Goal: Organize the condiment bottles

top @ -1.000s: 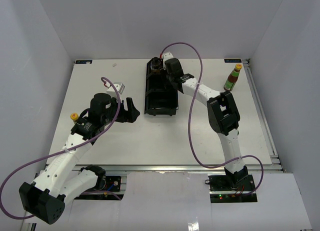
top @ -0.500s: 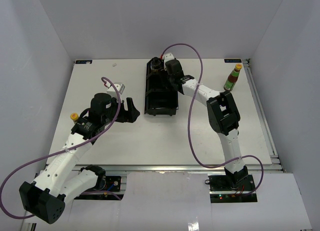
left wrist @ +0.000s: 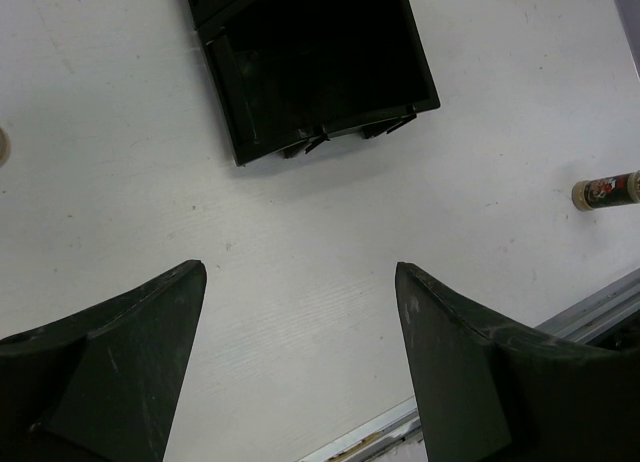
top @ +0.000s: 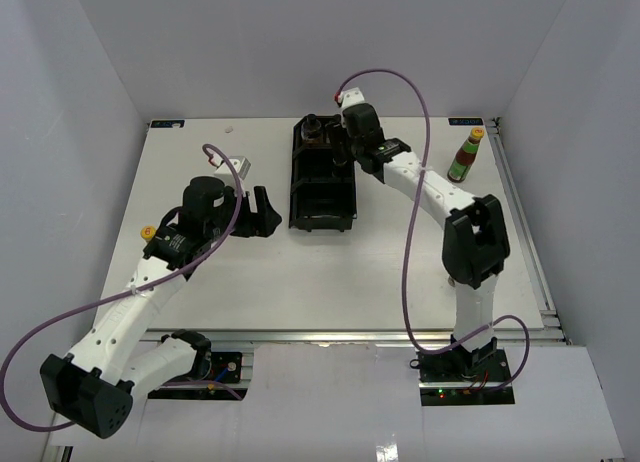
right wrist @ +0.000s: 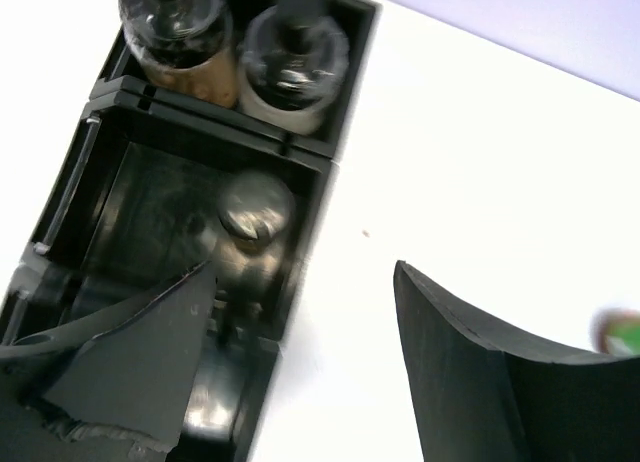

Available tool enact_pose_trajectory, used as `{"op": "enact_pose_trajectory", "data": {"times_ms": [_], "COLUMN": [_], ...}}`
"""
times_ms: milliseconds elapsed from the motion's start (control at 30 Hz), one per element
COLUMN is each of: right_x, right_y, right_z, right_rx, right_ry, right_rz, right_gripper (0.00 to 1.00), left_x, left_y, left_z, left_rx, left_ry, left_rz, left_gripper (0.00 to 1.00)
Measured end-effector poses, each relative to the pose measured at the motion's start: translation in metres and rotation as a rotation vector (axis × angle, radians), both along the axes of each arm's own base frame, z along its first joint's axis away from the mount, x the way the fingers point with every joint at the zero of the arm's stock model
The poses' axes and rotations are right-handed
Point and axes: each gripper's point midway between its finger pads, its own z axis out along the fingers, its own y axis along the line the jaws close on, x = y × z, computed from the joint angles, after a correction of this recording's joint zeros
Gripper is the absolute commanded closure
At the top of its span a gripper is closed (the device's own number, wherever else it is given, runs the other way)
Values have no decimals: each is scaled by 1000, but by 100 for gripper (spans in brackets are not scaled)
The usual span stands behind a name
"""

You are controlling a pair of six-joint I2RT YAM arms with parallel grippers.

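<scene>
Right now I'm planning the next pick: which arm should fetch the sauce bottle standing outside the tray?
Right. The right gripper hangs open over the tray's far end, on the sauce bottle's side; the left gripper sits across the tray from it.

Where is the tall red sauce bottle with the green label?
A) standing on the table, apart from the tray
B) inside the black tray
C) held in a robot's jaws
A: the sauce bottle stands upright on the table, off to the right of the tray.
</scene>
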Motion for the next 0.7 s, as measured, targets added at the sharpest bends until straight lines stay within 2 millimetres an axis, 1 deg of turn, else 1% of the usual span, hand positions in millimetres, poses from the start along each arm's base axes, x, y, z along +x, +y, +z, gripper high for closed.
{"op": "enact_pose_trajectory", "data": {"times_ms": [67, 133, 167, 200, 300, 367, 400, 467, 533, 600, 667, 700], "right_x": [-18, -40, -47, -59, -98, -121, -128, -153, -178, -200, -215, -220], "right_y": [-17, -37, -47, -57, -104, -138, -155, -188, -215, -236, -247, -252], "right_z": [26, 48, 56, 56, 42, 27, 20, -1, -19, -30, -31, -29], "right_rx": [19, 36, 61, 76, 115, 134, 165, 209, 233, 243, 244, 252], "right_ry": [-18, -29, -39, -29, 47, 102, 118, 169, 212, 236, 239, 235], "right_rz": [-39, -85, -117, -147, -274, -376, -433, -543, -644, -726, -778, -800], "right_gripper": [20, 19, 18, 18, 19, 20, 21, 21, 21, 22, 22, 22], "left_x": [4, 8, 9, 10, 14, 18, 19, 23, 25, 24, 21, 20], "left_y": [-3, -5, -6, -7, -12, -14, -16, -18, -20, -20, -19, -18], "left_z": [2, 2, 0, -1, -6, -12, -16, -26, -39, -53, -62, -65], "left_rx": [-8, -15, -20, -25, -42, -48, -50, -51, -47, -41, -34, -32], "left_ry": [10, 21, 29, 37, 61, 81, 95, 126, 165, 199, 224, 233], "left_rz": [5, 11, 14, 16, 24, 28, 32, 40, 50, 57, 63, 66], "left_gripper": [13, 13, 12, 12, 13, 13, 13, 13, 13, 13, 13, 13]}}
